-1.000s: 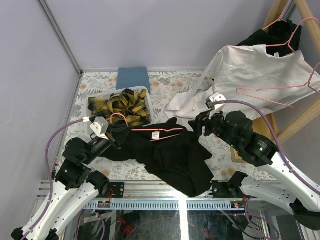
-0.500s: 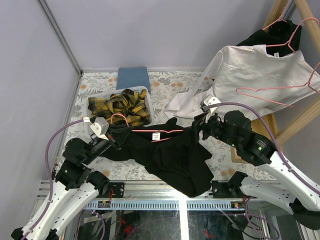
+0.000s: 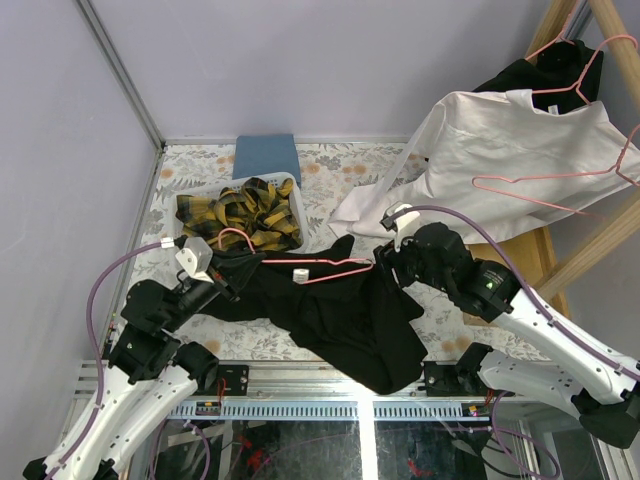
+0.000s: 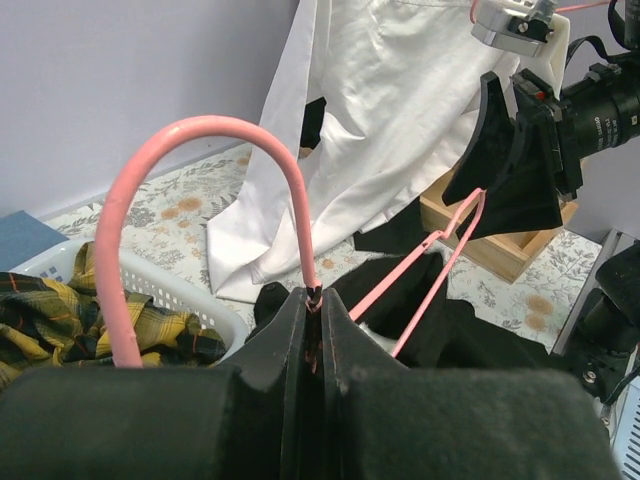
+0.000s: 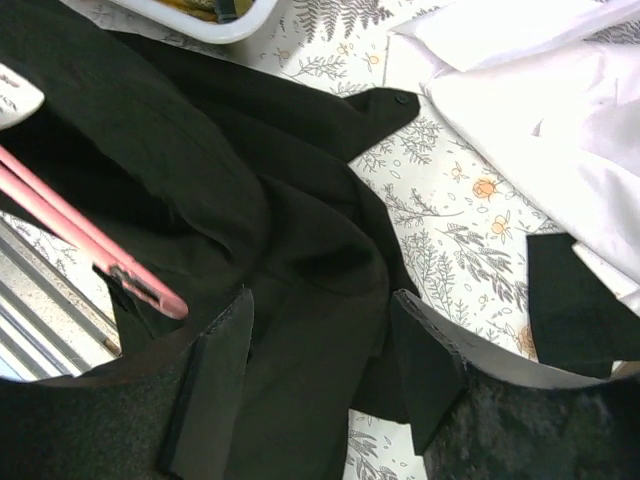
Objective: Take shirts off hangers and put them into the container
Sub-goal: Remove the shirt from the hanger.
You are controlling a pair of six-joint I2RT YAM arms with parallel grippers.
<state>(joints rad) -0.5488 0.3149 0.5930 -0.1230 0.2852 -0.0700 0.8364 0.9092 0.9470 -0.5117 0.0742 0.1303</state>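
Tabletop (image 3: 330, 175) same — right jaws slid left, over black shirt (image 3: 350, 320).

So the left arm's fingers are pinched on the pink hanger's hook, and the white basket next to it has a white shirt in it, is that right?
Nearly. The left fingers are pinched on the hook of the pink hanger, but the white basket holds a yellow-and-black plaid shirt, not a white one, as the top view shows.

Lab robot cell: plain lilac wall panels (image 3: 300, 60), aluminium frame rail (image 3: 330, 410), floral-covered table (image 3: 340, 170).
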